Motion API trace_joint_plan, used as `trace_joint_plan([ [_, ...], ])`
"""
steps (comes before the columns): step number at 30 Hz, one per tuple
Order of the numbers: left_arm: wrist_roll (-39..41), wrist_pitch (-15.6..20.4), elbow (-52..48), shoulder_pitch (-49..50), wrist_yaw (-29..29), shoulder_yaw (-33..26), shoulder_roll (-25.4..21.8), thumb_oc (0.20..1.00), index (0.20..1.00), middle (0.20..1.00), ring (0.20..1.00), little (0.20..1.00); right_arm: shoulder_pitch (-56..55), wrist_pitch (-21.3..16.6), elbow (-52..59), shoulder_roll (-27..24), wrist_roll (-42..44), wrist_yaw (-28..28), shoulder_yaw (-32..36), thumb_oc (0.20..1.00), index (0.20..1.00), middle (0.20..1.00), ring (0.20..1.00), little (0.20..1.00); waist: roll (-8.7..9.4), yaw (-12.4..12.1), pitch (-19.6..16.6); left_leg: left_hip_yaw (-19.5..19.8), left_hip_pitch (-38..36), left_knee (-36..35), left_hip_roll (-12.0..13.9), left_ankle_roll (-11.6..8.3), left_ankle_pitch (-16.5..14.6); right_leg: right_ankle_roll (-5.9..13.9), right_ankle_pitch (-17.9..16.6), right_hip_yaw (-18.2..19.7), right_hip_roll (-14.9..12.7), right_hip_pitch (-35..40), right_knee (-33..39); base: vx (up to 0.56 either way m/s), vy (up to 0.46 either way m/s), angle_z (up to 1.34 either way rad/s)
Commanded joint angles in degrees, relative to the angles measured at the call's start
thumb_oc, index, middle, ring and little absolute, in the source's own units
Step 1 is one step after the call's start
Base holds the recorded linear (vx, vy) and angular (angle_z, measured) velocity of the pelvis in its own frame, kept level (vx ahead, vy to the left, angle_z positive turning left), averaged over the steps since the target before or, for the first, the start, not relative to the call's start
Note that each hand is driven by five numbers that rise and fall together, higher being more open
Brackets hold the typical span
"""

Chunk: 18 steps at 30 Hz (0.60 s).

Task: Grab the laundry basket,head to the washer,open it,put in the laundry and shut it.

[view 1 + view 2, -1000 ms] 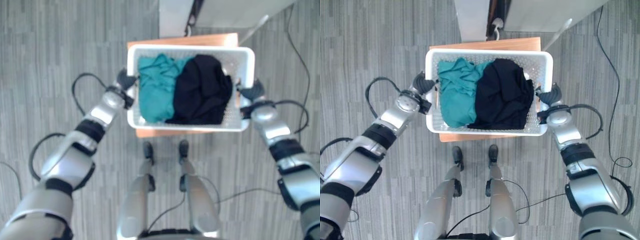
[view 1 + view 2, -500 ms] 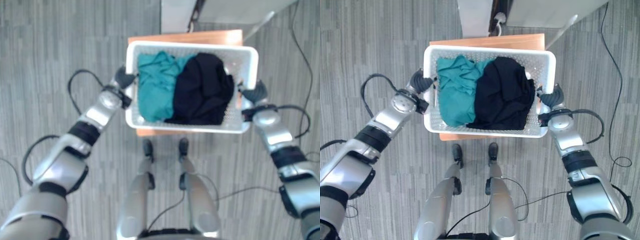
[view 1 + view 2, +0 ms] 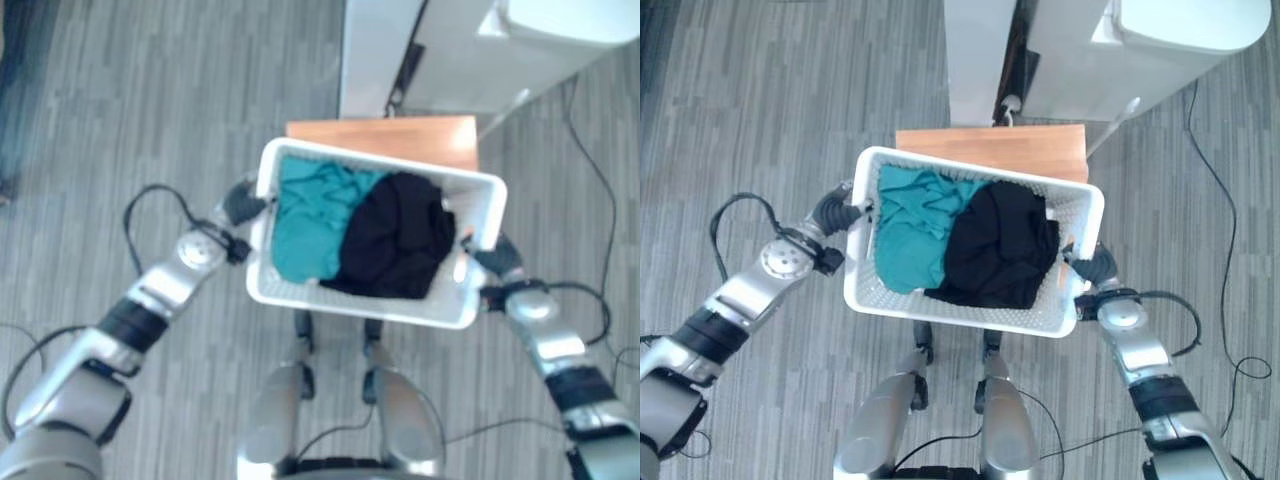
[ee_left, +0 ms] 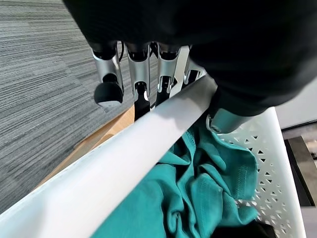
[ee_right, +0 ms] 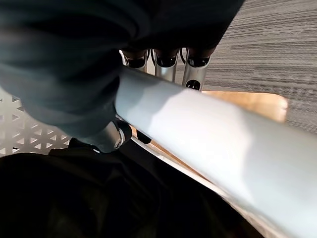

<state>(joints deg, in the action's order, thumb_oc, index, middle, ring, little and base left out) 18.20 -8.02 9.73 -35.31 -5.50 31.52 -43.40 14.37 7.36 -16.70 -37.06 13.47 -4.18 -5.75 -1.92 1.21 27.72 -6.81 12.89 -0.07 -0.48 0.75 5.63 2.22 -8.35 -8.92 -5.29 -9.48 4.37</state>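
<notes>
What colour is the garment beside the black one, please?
Teal garment; the right eye view shows it best.

Basket [image 3: 865, 290] between hands, before table [image 3: 990, 140]; clothes [image 3: 960, 245] inside; washer [image 3: 1120, 50] behind.

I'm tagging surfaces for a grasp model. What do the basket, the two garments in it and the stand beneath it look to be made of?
Laundry basket: probably white moulded plastic, with a smooth semi-gloss rim and perforated walls. Teal garment: soft matte fabric, crumpled into folds with a stitched hem. Black garment: matte cloth, bunched; weave unclear. Stand: orange-brown wood or wood-look laminate, flat and smooth. Both the left hand and right hand grip the rim.
</notes>
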Motion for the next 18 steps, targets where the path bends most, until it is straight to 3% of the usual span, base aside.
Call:
trace_joint_plan([
  [1,4.01,5.83,-3.27,-3.05,6.87,-3.51,1.07,0.2,0.2,0.2,0.2,0.2,-3.67,-1.19,0.9,-3.42,0.96,4.14,3.44,0.2,0.2,0.2,0.2,0.2,0.63,-0.41,-9.68,3.37,0.35,7.05,-0.53,-0.42,-7.58,4.3,5.57,-3.18,-3.06,-2.37,-8.84,0.11,0.05,0.08],
  [12,1.99,3.02,-9.4,1.97,12.25,-4.69,-2.82,0.2,0.2,0.2,0.2,0.2,-15.98,1.77,13.21,-6.0,6.99,12.46,10.03,0.2,0.2,0.2,0.2,0.2,3.58,-1.44,-16.88,4.42,-7.14,4.34,-1.48,0.83,-8.93,5.61,6.51,-4.51,-3.62,4.1,-8.54,0.08,0.051,0.09],
  [13,0.69,2.68,-9.07,0.72,12.85,-3.87,-2.63,0.2,0.2,0.2,0.2,0.2,-16.84,2.28,15.61,-7.51,9.14,13.71,10.87,0.2,0.2,0.2,0.2,0.2,4.46,-1.84,-18.38,4.49,-8.44,3.85,-1.67,1.17,-9.31,5.94,6.61,-4.97,-3.73,5.17,-8.51,0.1,0.085,0.0],
  [18,-0.01,2.44,-5.9,-2.86,12.23,-1.44,0.31,0.2,0.2,0.2,0.2,0.2,-15.71,2.35,15.18,-8.07,12.86,13.04,10.29,0.2,0.2,0.2,0.2,0.2,5.48,-2.15,-19.36,4.39,-9.61,4.11,-2.03,1.69,-10.07,6.38,6.42,-5.11,-4.07,6.2,-8.86,0.03,0.06,0.01],
])
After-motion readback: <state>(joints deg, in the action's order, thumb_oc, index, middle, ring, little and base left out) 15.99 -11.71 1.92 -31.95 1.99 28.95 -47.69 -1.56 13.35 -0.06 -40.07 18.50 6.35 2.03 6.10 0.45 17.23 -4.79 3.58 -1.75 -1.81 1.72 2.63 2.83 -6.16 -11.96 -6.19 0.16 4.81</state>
